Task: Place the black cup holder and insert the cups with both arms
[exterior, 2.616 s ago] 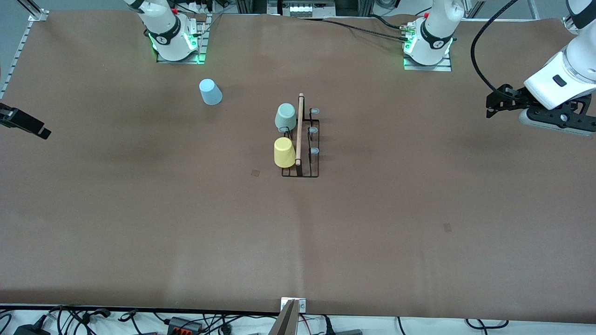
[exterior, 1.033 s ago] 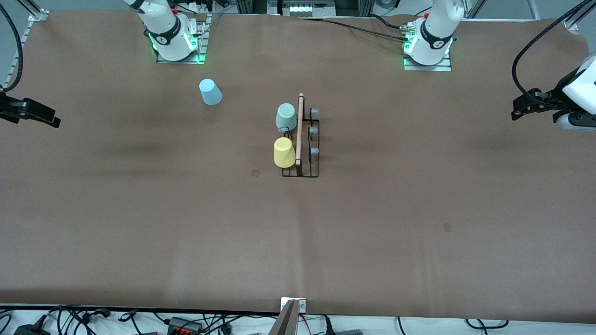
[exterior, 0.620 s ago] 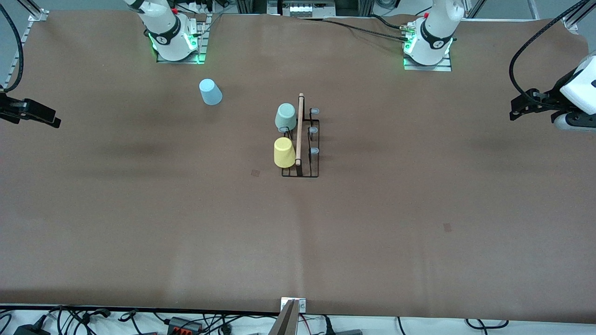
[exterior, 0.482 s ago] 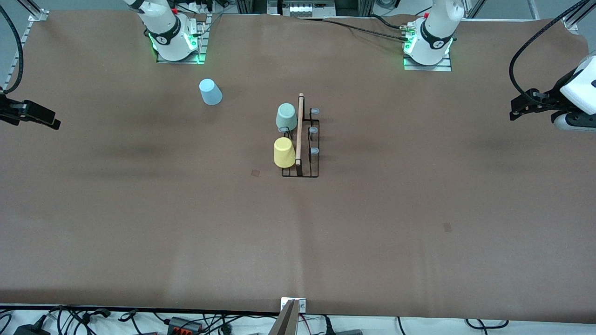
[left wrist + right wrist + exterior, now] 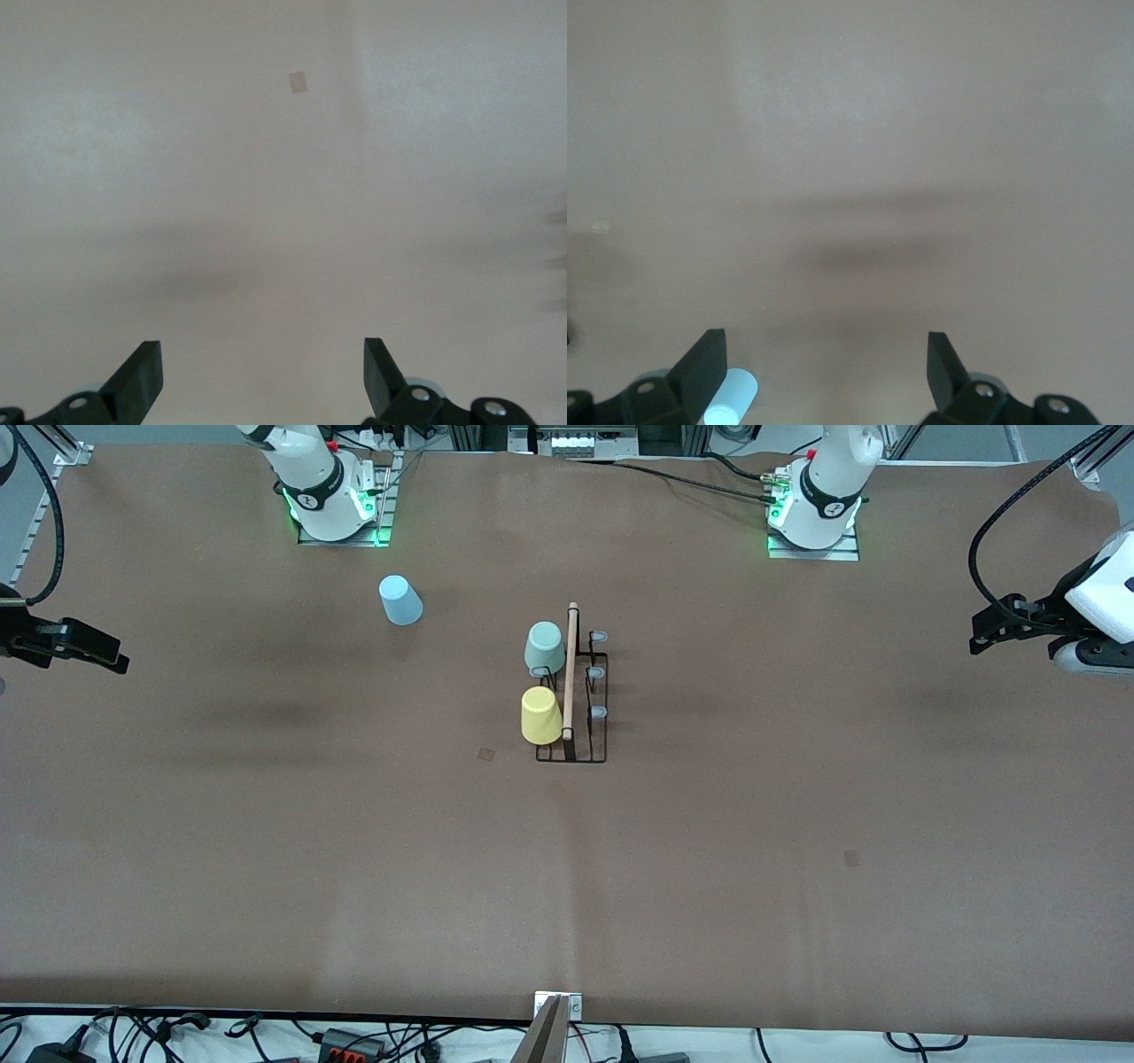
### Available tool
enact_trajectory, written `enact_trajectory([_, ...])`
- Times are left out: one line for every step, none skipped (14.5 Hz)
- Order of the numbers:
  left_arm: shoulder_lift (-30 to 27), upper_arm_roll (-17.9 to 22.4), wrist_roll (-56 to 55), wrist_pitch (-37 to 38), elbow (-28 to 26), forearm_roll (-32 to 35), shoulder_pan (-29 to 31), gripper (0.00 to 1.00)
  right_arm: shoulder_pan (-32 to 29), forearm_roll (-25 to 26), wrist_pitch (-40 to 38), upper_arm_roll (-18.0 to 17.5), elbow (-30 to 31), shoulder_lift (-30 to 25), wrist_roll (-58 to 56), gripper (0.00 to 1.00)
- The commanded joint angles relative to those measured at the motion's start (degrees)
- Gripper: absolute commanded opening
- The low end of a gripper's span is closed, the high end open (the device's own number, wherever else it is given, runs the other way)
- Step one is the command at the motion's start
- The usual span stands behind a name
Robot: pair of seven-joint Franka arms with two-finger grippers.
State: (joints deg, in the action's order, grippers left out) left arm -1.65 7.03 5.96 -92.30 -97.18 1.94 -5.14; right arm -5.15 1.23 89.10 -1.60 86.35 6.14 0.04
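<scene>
Two robot arms hang over a brown desk, one at each end. Near the middle stands a black wire rack with a wooden rod along its top. A pale green cup and a yellow cup sit upturned on the rack's prongs, on the side toward the right arm, the yellow one nearer the front camera. A light blue cup stands upside down on the desk, close to the right arm's base. The left gripper and right gripper each hold nothing, fingers wide apart.
</scene>
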Motion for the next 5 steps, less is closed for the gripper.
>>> enact_trajectory([0.5, -0.4, -0.5, 0.6, 1.1, 0.3, 0.2, 1.00, -0.6, -0.1, -0.2, -0.4, -0.3, -0.4, -0.1, 1.00])
enact_trajectory([0.5, -0.4, -0.5, 0.6, 1.2, 0.3, 0.1, 1.00, -0.6, -0.1, -0.2, -0.3, -0.3, -0.4, -0.1, 1.00])
enact_trajectory([0.5, -0.4, -0.5, 0.6, 1.1, 0.3, 0.2, 1.00, -0.6, -0.1, -0.2, -0.3, -0.3, -0.4, -0.1, 1.00])
enact_trajectory([0.5, -0.4, -0.5, 0.6, 1.1, 0.3, 0.2, 1.00, -0.6, -0.1, -0.3, -0.3, -0.3, -0.4, -0.1, 1.00])
enact_trajectory([0.5, -0.4, -0.5, 0.6, 1.2, 0.3, 0.2, 1.00, -0.7, -0.1, -0.4, -0.3, -0.3, -0.5, -0.1, 1.00])
